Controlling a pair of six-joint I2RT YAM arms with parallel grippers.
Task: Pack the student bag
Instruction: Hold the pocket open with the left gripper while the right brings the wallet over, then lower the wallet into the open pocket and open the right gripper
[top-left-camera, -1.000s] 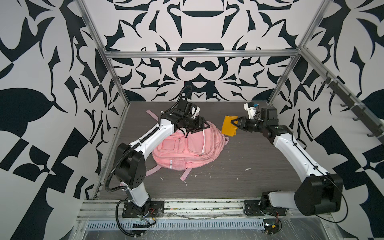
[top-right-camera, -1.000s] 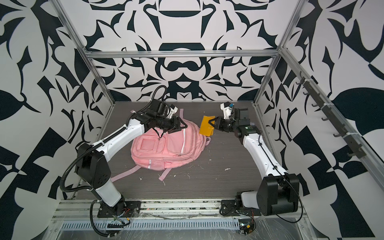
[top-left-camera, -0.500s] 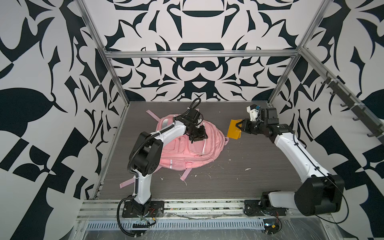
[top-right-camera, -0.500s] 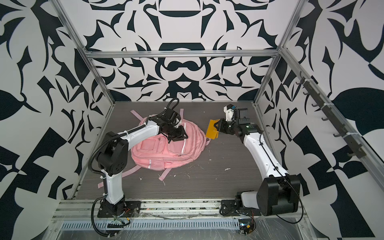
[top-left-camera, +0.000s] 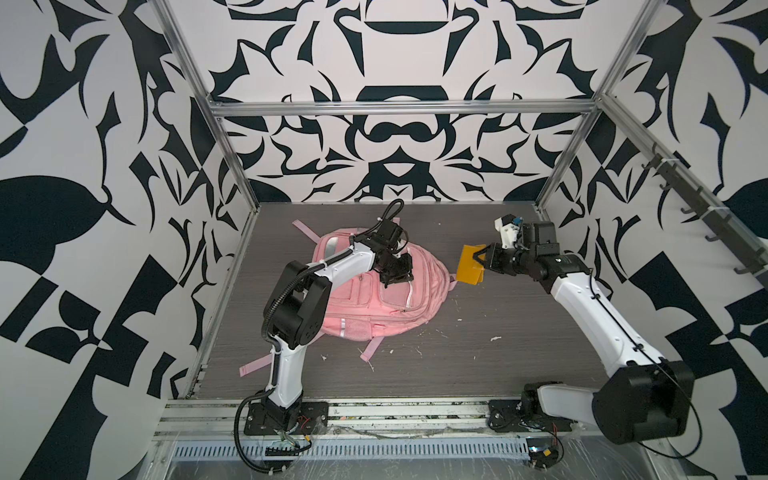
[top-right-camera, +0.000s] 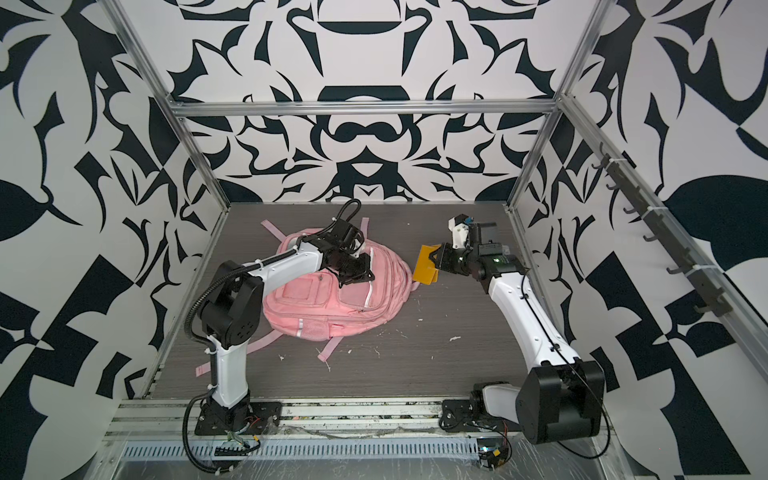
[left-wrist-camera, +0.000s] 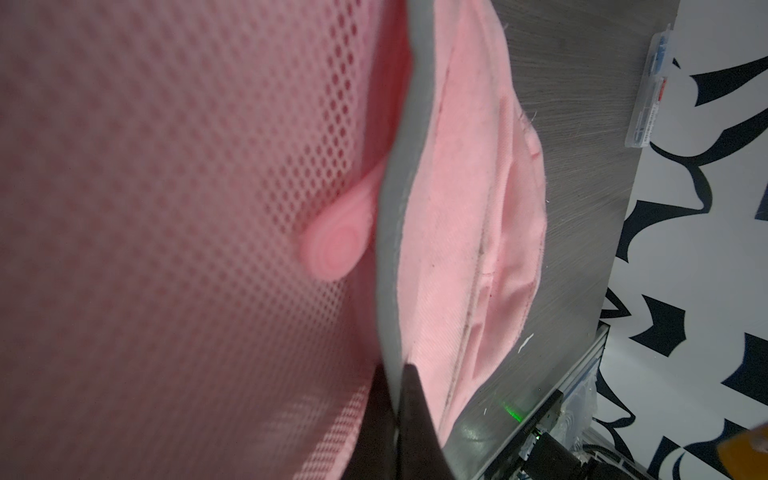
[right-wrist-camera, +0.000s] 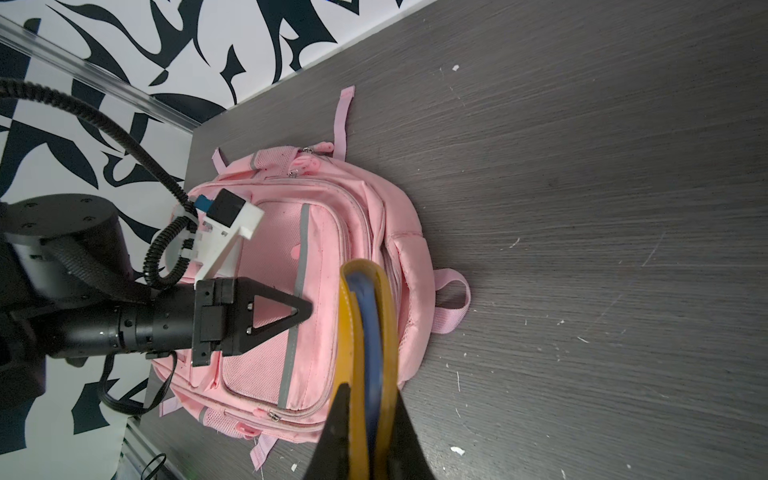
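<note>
Bag (top-left-camera: 374, 307): lies flat, left of centre, its top end toward 3 o'clock.
Left gripper (top-left-camera: 399, 279): pinched tight on the bag's grey strip (left-wrist-camera: 390, 232).
Right gripper (top-left-camera: 477, 258): clamped on the folder (top-left-camera: 464, 272), just off the bag's top at 3 o'clock; probably the inserting arm.

In the left wrist view the student bag (left-wrist-camera: 166, 208) fills most of the picture, its near mesh blurred and cut off on three sides. The left gripper (left-wrist-camera: 394, 372) shows only two dark fingers (left-wrist-camera: 419, 428), cut off by the edge and pinched on a grey strip (left-wrist-camera: 386, 249). A clear case (left-wrist-camera: 650, 87) by the wall carries print too small to read (its contents are no clearer). In both top views the left arm (top-left-camera: 340, 266) covers part of the bag, and that gripper's fingertips are hidden. In the right wrist view the yellow folder (right-wrist-camera: 351, 332), clamped in the right gripper (right-wrist-camera: 370, 388), is cut off by the edge and hides part of the bag's side. What the blue layer (right-wrist-camera: 370, 332) inside it is cannot be told.
</note>
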